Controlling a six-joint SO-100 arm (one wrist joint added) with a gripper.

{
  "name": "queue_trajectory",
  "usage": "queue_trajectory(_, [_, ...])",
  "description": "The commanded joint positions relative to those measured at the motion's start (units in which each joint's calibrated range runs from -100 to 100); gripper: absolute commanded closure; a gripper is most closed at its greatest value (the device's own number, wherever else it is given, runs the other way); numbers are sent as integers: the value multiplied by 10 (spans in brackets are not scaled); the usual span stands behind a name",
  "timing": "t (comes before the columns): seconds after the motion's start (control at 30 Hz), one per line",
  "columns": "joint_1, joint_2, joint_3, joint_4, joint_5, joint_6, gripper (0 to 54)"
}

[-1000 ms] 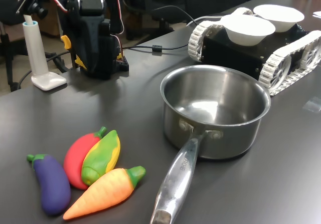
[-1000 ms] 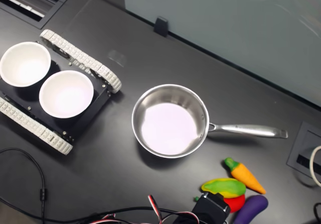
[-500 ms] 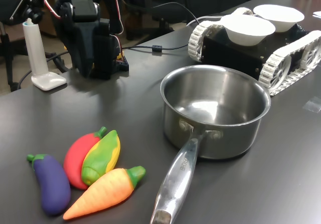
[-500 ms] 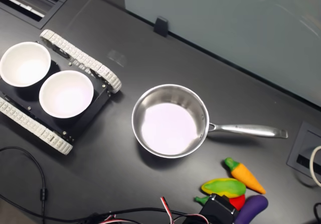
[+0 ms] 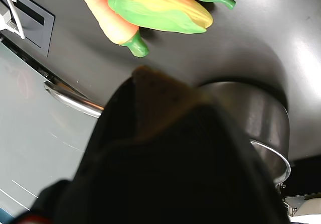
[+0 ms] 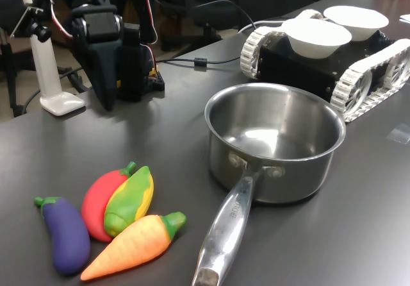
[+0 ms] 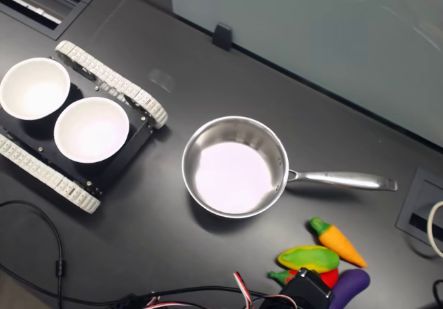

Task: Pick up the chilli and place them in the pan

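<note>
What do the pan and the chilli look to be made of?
Pan: polished steel, most likely; its wall and floor mirror the light, and the long handle is riveted on. Chilli: smooth matte red with a green stem, probably soft foam or rubbery plastic; how hard it is does not show.

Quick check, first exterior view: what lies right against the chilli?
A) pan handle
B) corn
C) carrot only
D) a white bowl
B: the corn lies along the chilli, partly over it; the pan stands apart and empty.
</note>
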Motion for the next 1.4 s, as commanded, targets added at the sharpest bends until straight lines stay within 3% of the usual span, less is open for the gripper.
queue_trajectory(0.0, [14, 0, -41, -33, -2, -3, 528])
queue_trajectory(0.4, [40, 18, -34, -50, 9, -2, 502])
queue_trajectory(0.47, [42, 21, -33, -51, 12, -2, 451])
queue_trajectory(0.97, [67, 64, -50, -63, 28, -2, 315])
queue_trajectory(1.2, [67, 92, -65, -49, 46, -2, 285])
queue_trajectory(1.37, [66, 132, -118, -11, 59, -2, 274])
